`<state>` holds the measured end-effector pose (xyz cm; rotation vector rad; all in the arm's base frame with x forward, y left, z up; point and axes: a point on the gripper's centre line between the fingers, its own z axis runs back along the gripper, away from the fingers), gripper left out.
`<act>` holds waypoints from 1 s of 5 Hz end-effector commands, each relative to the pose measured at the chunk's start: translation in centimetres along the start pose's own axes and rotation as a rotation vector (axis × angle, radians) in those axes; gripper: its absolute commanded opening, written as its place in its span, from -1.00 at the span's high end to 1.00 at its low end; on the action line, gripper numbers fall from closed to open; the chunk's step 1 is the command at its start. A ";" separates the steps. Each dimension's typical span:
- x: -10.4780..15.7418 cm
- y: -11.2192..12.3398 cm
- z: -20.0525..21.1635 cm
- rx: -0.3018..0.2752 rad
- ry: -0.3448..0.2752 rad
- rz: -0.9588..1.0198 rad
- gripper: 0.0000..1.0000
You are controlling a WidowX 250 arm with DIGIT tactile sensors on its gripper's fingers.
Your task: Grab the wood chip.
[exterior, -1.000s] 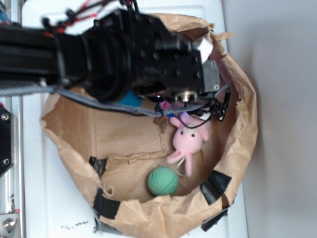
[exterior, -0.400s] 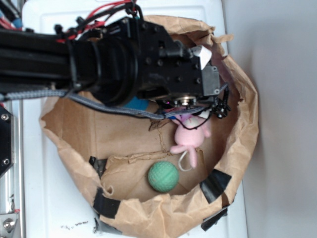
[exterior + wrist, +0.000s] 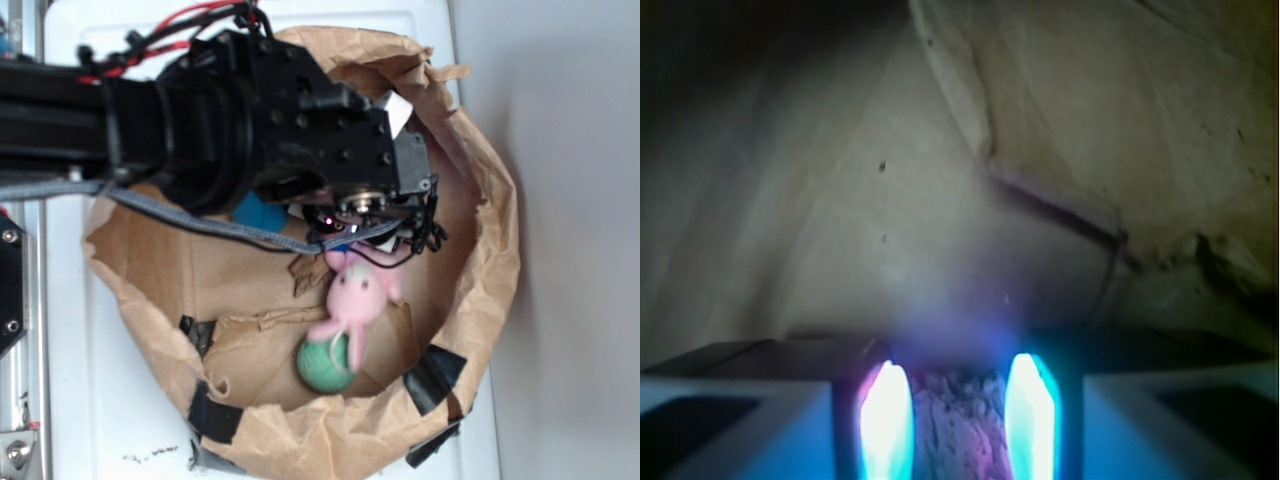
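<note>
Arm [image 3: 200, 130]: matte black, boxy link ending in a rounded cylindrical housing. Small round screw holes dot the wrist block. Red and black cables [image 3: 185, 25] loop over the top; a grey braided cable [image 3: 190, 222] runs underneath. Silver-grey plate and round metal fitting at the wrist end. Gripper [image 3: 958, 425]: two fingers [image 3: 885, 425] glowing cyan-white, flanked by pale blue-grey blocks.

We see the pink bunny [image 3: 352, 305] now blurred, swung down-left, overlapping the green ball [image 3: 322, 366]. The gripper [image 3: 372, 232] sits slightly further left.
</note>
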<state>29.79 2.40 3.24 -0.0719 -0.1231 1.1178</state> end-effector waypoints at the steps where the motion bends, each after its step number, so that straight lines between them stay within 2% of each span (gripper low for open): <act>1: 0.8 1.8 5.8 -0.168 0.004 -0.001 1.00; 2: 1.3 2.4 8.4 -0.236 0.027 -0.021 1.00; 3: 1.5 3.2 9.6 -0.254 0.047 -0.031 1.00; 4: 1.0 3.5 10.0 -0.236 0.017 -0.070 1.00; 5: 0.2 3.6 9.7 -0.179 -0.032 -0.115 1.00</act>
